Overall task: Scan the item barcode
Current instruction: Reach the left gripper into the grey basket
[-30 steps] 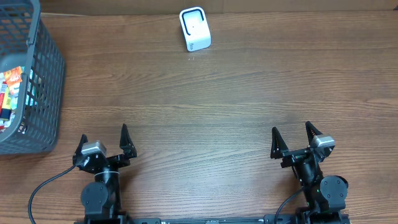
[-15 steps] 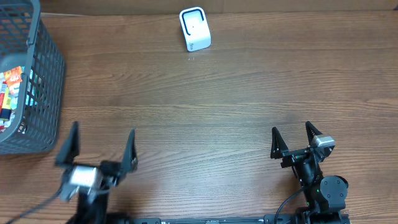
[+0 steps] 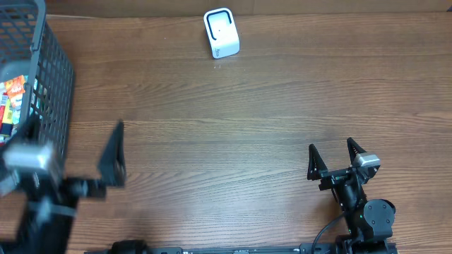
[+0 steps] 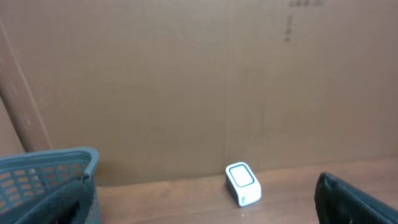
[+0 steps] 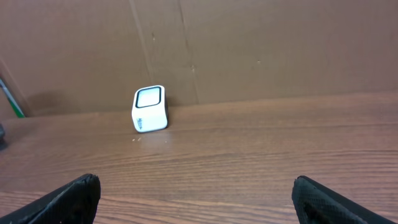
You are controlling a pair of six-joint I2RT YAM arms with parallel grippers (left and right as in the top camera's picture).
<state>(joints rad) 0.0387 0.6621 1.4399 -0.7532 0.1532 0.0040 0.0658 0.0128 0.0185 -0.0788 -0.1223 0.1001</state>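
Left gripper (image 3: 74, 141) and right gripper (image 3: 330, 144) both released, empty; item (image 3: 13, 99) sits among mixed packets in the basket (image 3: 60, 77) at the tabletop's left edge, scanner (image 3: 221, 32) at the far edge; risk: my left fingers, close beside the basket, could snag its mesh or pinch several packets together.

The brown wood-grain table (image 3: 247, 106) looks smooth with a faint sheen; whether laminate or solid wood, I cannot tell. The small white box-shaped scanner (image 3: 222, 32) is smooth, glossy plastic. The grey lattice basket (image 3: 53, 92) is matt plastic, and the colourful packets (image 3: 13, 99) inside look shiny. The brown cardboard wall (image 4: 186, 81) is matt. The right gripper (image 3: 330, 147) is matt black.
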